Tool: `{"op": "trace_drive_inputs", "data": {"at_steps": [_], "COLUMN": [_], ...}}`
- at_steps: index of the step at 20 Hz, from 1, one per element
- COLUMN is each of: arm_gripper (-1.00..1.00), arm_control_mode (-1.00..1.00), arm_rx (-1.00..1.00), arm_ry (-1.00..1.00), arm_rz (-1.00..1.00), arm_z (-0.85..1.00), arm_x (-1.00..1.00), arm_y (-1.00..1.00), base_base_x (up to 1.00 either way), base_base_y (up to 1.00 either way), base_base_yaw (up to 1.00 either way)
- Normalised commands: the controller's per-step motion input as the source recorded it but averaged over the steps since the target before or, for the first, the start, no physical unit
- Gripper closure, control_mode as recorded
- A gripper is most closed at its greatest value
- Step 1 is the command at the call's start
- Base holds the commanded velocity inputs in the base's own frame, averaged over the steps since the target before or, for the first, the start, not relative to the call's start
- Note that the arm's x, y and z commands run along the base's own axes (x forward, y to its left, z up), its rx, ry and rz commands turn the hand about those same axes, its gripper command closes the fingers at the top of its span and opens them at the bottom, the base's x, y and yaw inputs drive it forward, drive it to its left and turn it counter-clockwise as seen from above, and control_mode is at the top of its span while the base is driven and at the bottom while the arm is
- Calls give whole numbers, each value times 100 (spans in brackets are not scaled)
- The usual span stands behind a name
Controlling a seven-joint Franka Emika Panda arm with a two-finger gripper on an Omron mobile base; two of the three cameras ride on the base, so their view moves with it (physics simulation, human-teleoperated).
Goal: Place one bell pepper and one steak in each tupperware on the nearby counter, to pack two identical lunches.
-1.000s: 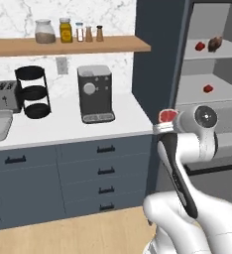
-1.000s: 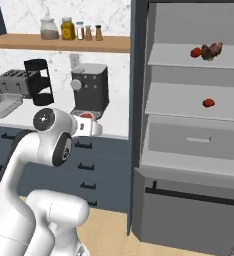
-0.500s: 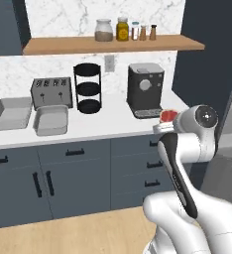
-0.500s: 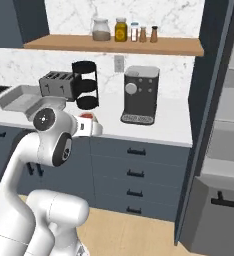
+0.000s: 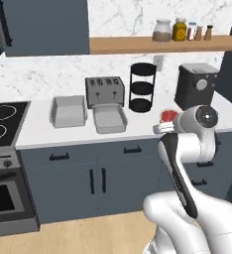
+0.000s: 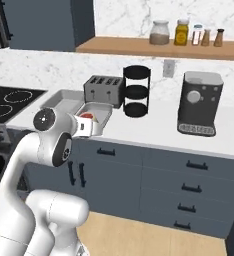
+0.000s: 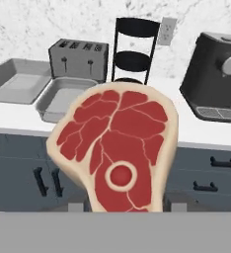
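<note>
My gripper is shut on the steak, a flat red slab with a pale rim that hides most of both fingers in the hand view. It hangs in front of the white counter, right of the trays. Two light-grey tupperware trays stand side by side on the counter: the left tupperware and the right tupperware, both with nothing in them. From the right base view, the steak sits just before the nearer tupperware. The bell pepper is out of view.
A toaster stands behind the trays. A black tiered rack and a coffee machine stand further right. The black stovetop lies to the left. Jars line the wooden shelf above.
The base has driven and both base views swung from the open fridge to the counter with the two trays. The steak has stayed in the gripper.
</note>
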Motion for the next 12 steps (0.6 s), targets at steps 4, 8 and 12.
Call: {"op": "trace_drive_inputs", "data": {"at_steps": [4, 8, 12], "arm_gripper": [100, 100, 100], "arm_control_mode": [100, 100, 100], "arm_rx": [0, 0, 0], "arm_ry": [0, 0, 0], "arm_rz": [0, 0, 0], "arm_z": [0, 0, 0], "arm_x": [0, 0, 0], "arm_y": [0, 0, 0], "base_base_x": [70, 58, 41], "base_base_y": [69, 56, 58], "base_base_yaw": [1, 1, 0]}}
